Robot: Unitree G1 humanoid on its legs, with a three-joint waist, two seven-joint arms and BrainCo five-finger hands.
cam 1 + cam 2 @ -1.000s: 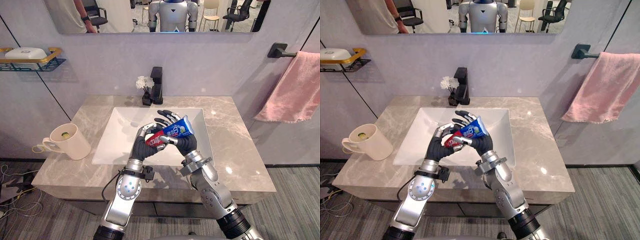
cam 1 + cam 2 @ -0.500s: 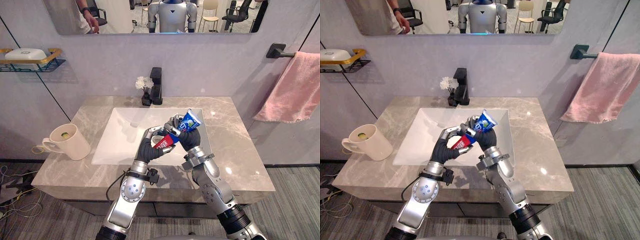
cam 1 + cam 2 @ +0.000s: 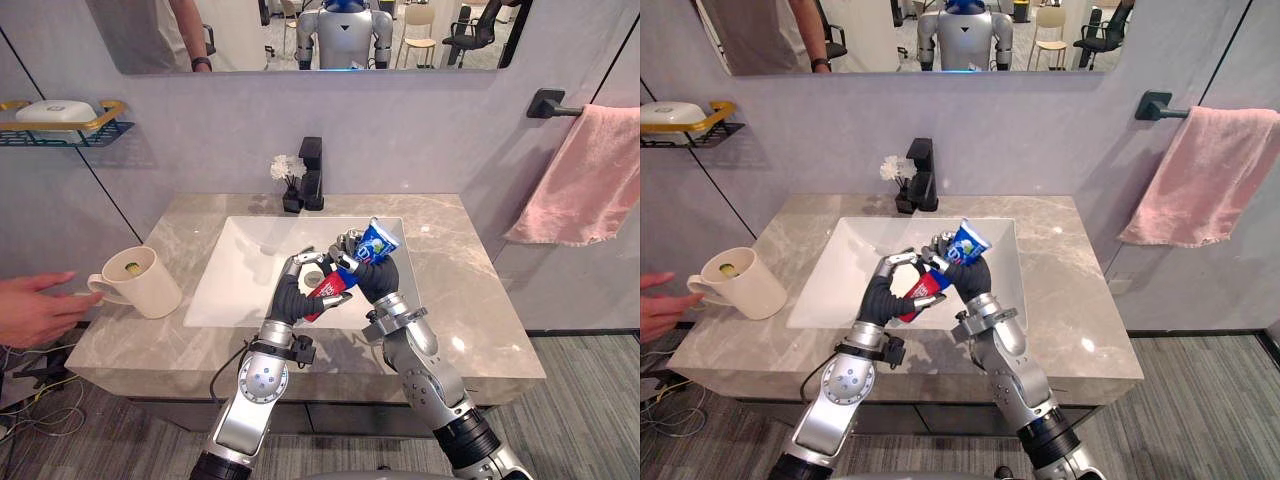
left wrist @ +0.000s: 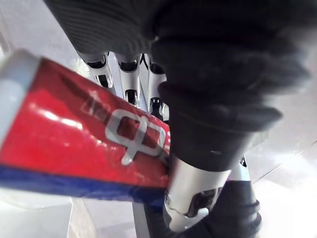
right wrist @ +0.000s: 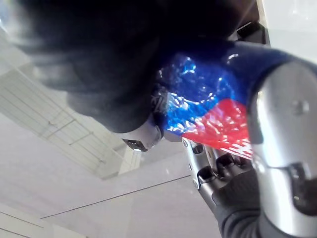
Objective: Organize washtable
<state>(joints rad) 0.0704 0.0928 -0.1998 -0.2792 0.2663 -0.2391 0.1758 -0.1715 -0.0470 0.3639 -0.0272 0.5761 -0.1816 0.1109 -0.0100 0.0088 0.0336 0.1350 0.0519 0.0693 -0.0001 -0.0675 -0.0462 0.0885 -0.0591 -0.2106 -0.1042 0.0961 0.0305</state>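
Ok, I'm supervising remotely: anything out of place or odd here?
A person's hand is stretched toward the cream mug at the left end of the counter. The toothpaste tube is off the counter, held tilted over the sink by the right hand.

Silver-grey arms (image 3: pixel 252 388); hands (image 3: pixel 290 298) dark-covered, silver fingers (image 4: pixel 129 74).

Toothpaste tube (image 3: pixel 373 244): glossy plastic film. Surface (image 3: pixel 460 260): polished grey veined stone. Basin (image 3: pixel 245 265): smooth white, glazed. Towel (image 3: pixel 580 175): soft pink cloth. Tap (image 3: pixel 314 175): matt black.
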